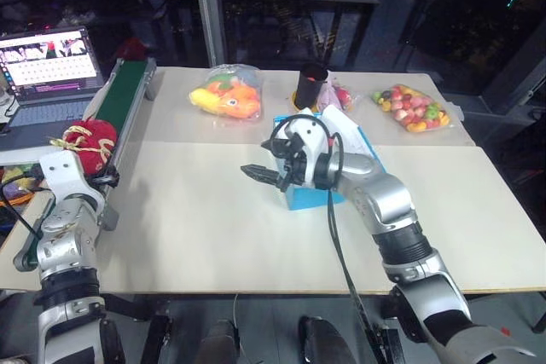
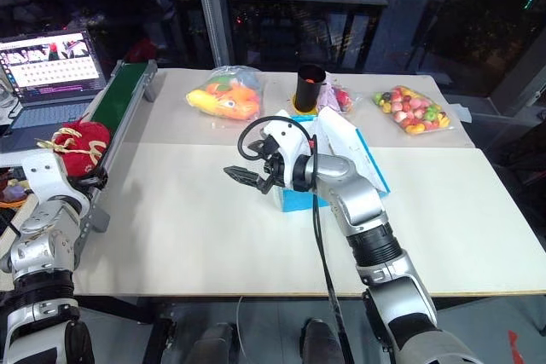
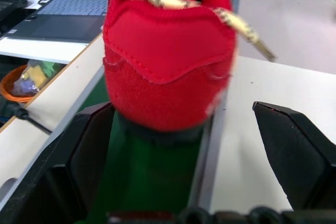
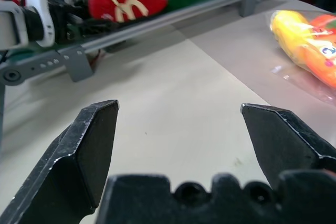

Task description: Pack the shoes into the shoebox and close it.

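A red shoe (image 1: 89, 137) with yellow-gold laces lies on the green conveyor belt (image 1: 125, 91) at the table's left edge. My left gripper (image 3: 181, 107) is open just behind it, its fingers (image 3: 92, 148) standing on either side of the shoe's (image 3: 168, 61) heel without closing on it. The cyan shoebox (image 1: 300, 199) stands mid-table, its flap lid (image 1: 348, 130) raised and showing white inside; my right arm hides most of the box. My right gripper (image 1: 260, 174) hangs open and empty just left of the box, pointing toward the conveyor.
A laptop (image 1: 49, 64) sits left of the conveyor. Along the table's far side are a bagged orange-yellow toy (image 1: 227, 96), a black cup (image 1: 311, 83) and a bag of colourful sweets (image 1: 410, 109). Bare tabletop (image 1: 188, 219) lies between conveyor and box.
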{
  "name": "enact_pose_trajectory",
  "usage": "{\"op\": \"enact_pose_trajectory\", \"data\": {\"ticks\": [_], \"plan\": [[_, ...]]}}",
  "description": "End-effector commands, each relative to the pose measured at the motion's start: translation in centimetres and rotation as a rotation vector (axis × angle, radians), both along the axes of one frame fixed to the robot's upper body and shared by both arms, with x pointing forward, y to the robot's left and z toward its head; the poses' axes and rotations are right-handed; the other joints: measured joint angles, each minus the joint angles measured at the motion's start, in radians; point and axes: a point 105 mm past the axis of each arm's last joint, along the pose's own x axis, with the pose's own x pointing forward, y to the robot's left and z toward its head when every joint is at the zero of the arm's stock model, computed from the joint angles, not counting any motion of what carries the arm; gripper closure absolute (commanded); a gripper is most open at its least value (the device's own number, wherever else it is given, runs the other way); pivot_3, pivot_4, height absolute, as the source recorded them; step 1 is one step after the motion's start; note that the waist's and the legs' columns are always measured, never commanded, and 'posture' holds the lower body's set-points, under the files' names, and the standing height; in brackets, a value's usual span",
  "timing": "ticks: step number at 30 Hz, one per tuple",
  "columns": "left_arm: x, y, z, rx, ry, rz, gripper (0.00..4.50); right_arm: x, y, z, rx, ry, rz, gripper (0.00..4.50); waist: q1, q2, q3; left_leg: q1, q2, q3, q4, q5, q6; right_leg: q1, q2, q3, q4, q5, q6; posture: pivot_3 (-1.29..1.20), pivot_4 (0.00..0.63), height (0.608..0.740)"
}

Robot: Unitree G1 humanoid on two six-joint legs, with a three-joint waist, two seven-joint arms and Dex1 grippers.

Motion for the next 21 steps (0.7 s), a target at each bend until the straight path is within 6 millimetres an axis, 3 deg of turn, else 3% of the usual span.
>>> {"op": "enact_pose_trajectory", "data": {"ticks": [1,6,11,15,17,21], "plan": [[0.2,0.8,1.9,0.041,-0.058,0.017,0.00,-0.2,-0.4,1.3,0.019,-0.044,-0.007,0.10,0.001,0.000,0.000,0.000,0.000,0.000,0.000,0.000,0.000,0.000,0.000,0.000,0.000,0.000,0.000,0.00,0.150,0.733],[0.4,0.4,1.8,0.019,-0.072,0.005,1.38,-0.1,-0.5,1.3,0.017,-0.044,-0.017,0.00,0.005,0.000,0.000,0.000,0.000,0.000,0.000,0.000,0.000,0.000,0.000,0.000,0.000,0.000,0.000,0.00,0.150,0.733],[1.4,-2.1,3.6,0.045,-0.138,-0.092,1.67,-0.1,-0.6,1.3,0.016,-0.042,-0.023,0.00,0.004,0.000,0.000,-0.001,0.000,0.000,0.000,0.000,0.000,0.000,0.000,0.000,0.000,0.000,0.000,0.00,0.150,0.733],[2.5,-7.4,7.9,0.005,-0.300,-0.306,1.67,0.2,-0.9,2.4,0.119,-0.007,-0.054,0.00,0.007,-0.002,0.001,-0.005,0.000,0.000,0.000,0.001,-0.002,-0.003,0.000,-0.001,0.000,0.000,0.000,0.00,0.150,0.733],[2.8,-11.6,10.3,-0.030,-0.374,-0.478,1.67,0.8,-1.5,4.6,0.305,0.070,-0.089,0.00,0.007,-0.003,0.001,-0.007,0.000,-0.001,0.000,0.002,-0.003,-0.004,0.000,-0.001,0.000,0.000,0.000,0.00,0.150,0.733],[2.0,-18.7,12.3,-0.075,-0.395,-0.776,1.67,1.5,-2.6,7.2,0.562,0.241,-0.109,0.00,0.004,-0.003,0.001,-0.007,0.000,-0.002,0.000,0.002,-0.003,-0.004,0.000,-0.001,0.000,0.000,0.000,0.00,0.150,0.733]]}}
